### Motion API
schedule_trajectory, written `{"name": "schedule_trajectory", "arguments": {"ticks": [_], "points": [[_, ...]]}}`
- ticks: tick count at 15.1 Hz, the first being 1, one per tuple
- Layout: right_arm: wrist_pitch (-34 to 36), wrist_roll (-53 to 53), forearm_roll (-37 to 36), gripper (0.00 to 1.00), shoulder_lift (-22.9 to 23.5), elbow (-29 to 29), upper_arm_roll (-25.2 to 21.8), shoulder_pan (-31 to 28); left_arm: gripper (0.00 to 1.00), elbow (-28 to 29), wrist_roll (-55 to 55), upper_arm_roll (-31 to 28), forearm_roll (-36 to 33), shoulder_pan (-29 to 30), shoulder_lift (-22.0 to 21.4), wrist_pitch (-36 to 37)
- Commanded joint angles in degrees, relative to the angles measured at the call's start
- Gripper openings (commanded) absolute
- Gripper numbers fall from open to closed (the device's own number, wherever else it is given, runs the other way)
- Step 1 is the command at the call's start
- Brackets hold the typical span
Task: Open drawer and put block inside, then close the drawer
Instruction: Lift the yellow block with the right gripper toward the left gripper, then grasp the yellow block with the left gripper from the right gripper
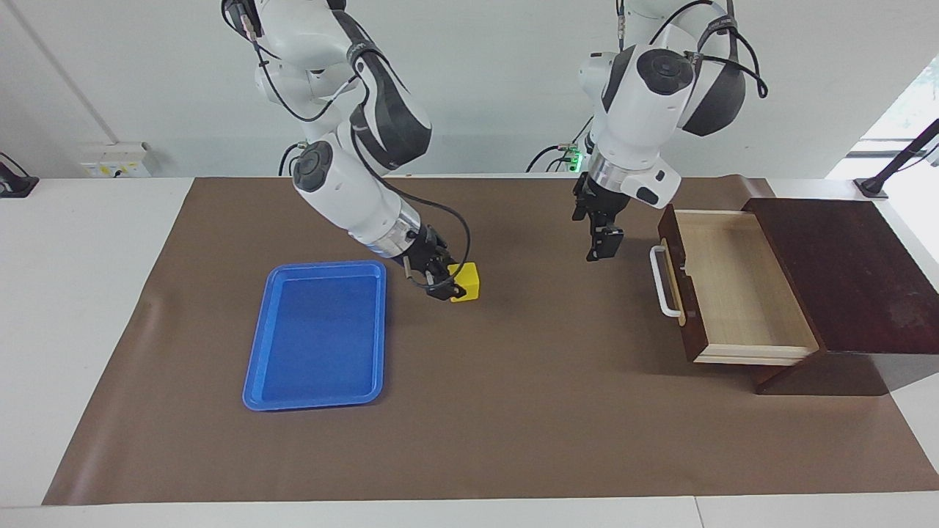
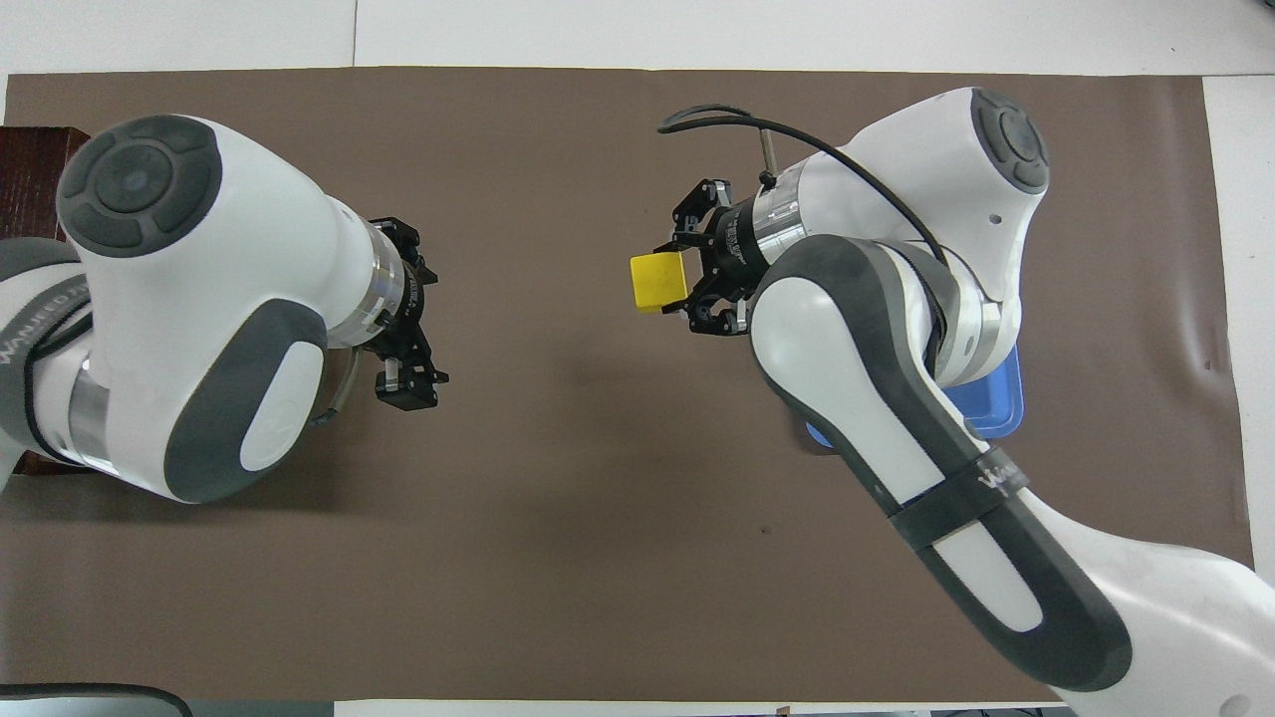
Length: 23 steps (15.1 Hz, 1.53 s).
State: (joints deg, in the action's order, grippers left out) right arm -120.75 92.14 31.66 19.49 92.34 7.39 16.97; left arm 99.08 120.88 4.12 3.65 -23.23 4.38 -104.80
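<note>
Block (image 1: 465,281) looks like a small, stiff, light yellow cube with flat smooth faces, so a pinch across two parallel sides should hold it well enough, though those slick faces might let it twist if the grip were off-centre. It is carried clear of the tabletop (image 1: 513,411) over the bare brown mat, between the blue tray (image 1: 315,381) and the drawer (image 1: 733,293), with the right gripper (image 1: 444,284) clamped on it; its jaws are shut on the cube's sides and the cube juts out past the fingertips. The right arm reaches in from its base with the elbow high and the forearm slanting down, the wrist angled so the gripper points toward the drawer's end of the tabletop. The drawer stands pulled out of its dark wooden box (image 1: 843,271), pale interior bare, white bar handle (image 1: 664,282) facing the middle of the mat. The left gripper (image 1: 603,246) hangs over the mat just beside that handle, apart from it, its jaws spread wide and holding nothing, pointing downward.
</note>
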Motion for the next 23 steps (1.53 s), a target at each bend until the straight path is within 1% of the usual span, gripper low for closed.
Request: {"name": "schedule_trajectory", "arguments": {"ticks": [1, 4, 7, 8, 9, 10, 12, 13, 16, 18, 23], "points": [[-2.12, 4.19, 1.21, 0.00, 1.34, -1.90, -0.10, 1.74, 1.00, 1.38, 6.11, -0.86, 1.01, -4.10, -0.60, -3.03], [-2.04, 5.85, 1.38, 0.00, 1.25, -1.81, -0.10, 2.62, 1.00, -1.61, 9.27, -0.86, 4.69, -5.77, 4.40, -6.99], [-1.77, 6.57, 3.31, 0.00, 1.25, -1.81, -0.10, 2.27, 1.00, -2.31, 12.80, -0.86, 5.40, -7.18, 6.69, -12.96], [-1.51, 6.65, 3.40, 0.00, 1.25, -1.81, -0.10, 2.45, 1.00, -4.32, 12.88, -0.86, 5.40, -7.10, 8.00, -13.15], [-1.42, 6.65, 3.32, 0.00, 1.25, -1.81, -0.10, 2.62, 1.00, -7.38, 12.97, -0.86, 5.23, -7.09, 10.54, -12.71], [-1.42, 6.65, 3.23, 0.00, 1.25, -1.81, -0.10, 2.63, 1.00, -10.11, 12.89, -0.86, 4.53, -7.27, 11.78, -12.54], [-1.42, 6.65, 3.14, 0.00, 1.25, -1.81, -0.10, 2.63, 1.00, -10.23, 12.01, -0.86, 1.64, -9.80, 11.88, -12.71], [-1.42, 6.65, 3.14, 0.00, 1.25, -1.81, -0.10, 2.63, 1.00, -10.14, 11.83, -0.78, 0.75, -10.17, 12.14, -12.71], [-1.42, 6.65, 3.14, 0.00, 1.25, -1.81, -0.10, 2.63, 1.00, -10.14, 9.30, -0.78, 0.66, -10.78, 13.28, -12.36], [-1.42, 6.57, 3.23, 0.00, 1.25, -1.72, -0.10, 2.63, 1.00, -8.65, 8.84, -0.78, 0.74, -11.40, 13.20, -12.27], [-1.33, 6.48, 3.32, 0.00, 1.25, -1.72, -0.01, 2.54, 1.00, -8.82, 9.28, -1.04, 0.83, -11.23, 13.11, -10.95]]}}
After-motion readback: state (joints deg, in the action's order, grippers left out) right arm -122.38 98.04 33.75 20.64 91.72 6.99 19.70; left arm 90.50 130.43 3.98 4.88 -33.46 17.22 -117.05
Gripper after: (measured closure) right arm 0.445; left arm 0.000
